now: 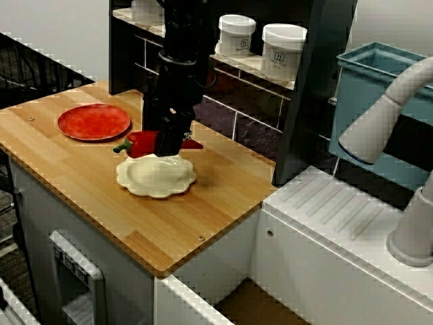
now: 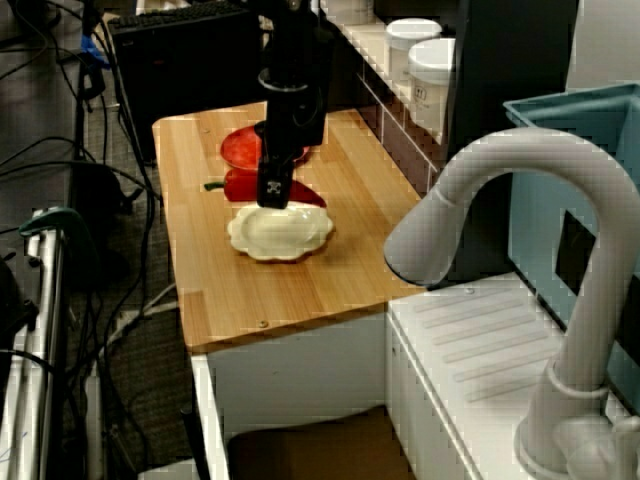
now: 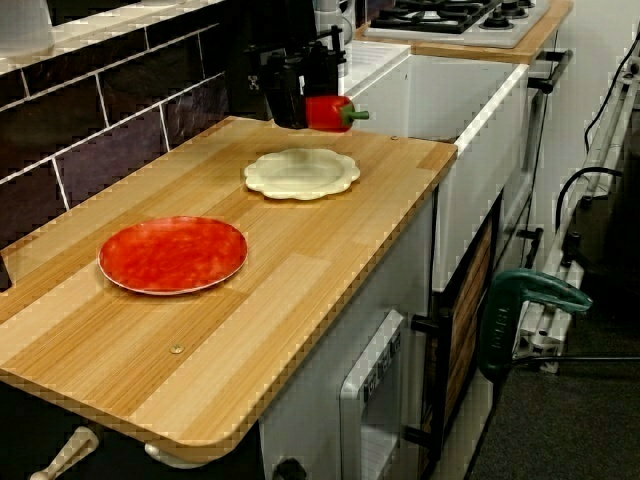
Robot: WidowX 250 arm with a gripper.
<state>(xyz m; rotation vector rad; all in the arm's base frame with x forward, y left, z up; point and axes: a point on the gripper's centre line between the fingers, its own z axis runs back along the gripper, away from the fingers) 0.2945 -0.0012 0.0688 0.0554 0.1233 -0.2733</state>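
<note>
My black gripper [image 1: 169, 144] [image 2: 274, 196] [image 3: 298, 104] comes straight down over the wooden counter [image 1: 81, 183] and is shut on a red pepper [image 1: 140, 143] [image 2: 240, 186] [image 3: 328, 113]. The pepper lies sideways with its green stem sticking out. In the view along the counter it seems to hang slightly above the wood. A cream scalloped plate [image 1: 155, 177] [image 2: 280, 232] [image 3: 300, 173] with nothing on it lies just in front of and below the pepper. A red plate [image 1: 93, 122] [image 2: 238, 150] [image 3: 172, 254] sits farther along the counter, also bare.
A dark shelf behind the arm holds several white jars [image 1: 237, 34] [image 1: 283, 51]. A white drainboard [image 1: 338, 210], a grey faucet [image 2: 500, 200] and a blue bin [image 1: 379, 101] lie beyond the counter's end. The view along the counter shows a stove [image 3: 450, 15] and a green clamp [image 3: 520, 310].
</note>
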